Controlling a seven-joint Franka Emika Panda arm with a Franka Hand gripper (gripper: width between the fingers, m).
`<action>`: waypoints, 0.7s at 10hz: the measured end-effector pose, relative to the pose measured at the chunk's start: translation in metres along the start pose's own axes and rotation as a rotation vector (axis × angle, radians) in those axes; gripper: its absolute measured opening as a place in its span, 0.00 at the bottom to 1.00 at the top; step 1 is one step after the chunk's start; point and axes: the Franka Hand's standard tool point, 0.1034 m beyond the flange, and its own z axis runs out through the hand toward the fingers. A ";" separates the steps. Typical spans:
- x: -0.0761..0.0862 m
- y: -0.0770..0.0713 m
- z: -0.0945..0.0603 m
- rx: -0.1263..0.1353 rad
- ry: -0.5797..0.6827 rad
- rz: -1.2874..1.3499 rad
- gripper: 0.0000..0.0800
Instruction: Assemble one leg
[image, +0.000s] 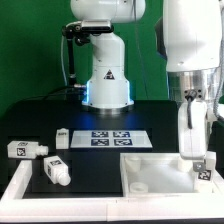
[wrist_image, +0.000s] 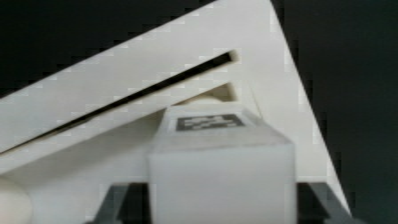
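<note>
My gripper (image: 192, 122) hangs at the exterior view's right, shut on a white leg (image: 190, 148) that it holds upright over the far right part of the large white tabletop (image: 150, 172). A black-and-white tag shows near the leg's lower end. In the wrist view the gripper (wrist_image: 222, 206) has the leg (wrist_image: 217, 160) filling the space between its dark fingers (wrist_image: 128, 202), tag up. The tabletop (wrist_image: 107, 100) lies slanted behind the leg, with a dark gap between it and the frame wall. Whether the leg touches the tabletop I cannot tell.
Three more legs lie at the exterior view's left: one (image: 27, 149) at the far left, one (image: 55, 170) nearer the front, one (image: 62, 137) beside the marker board (image: 110, 137). A white frame wall (image: 18, 188) edges the front left. The robot base (image: 106, 80) stands behind.
</note>
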 end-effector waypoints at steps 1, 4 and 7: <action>0.000 0.000 0.001 -0.001 0.000 -0.010 0.40; -0.001 0.000 0.000 0.000 -0.001 -0.016 0.76; -0.009 -0.008 -0.036 0.042 -0.044 -0.052 0.81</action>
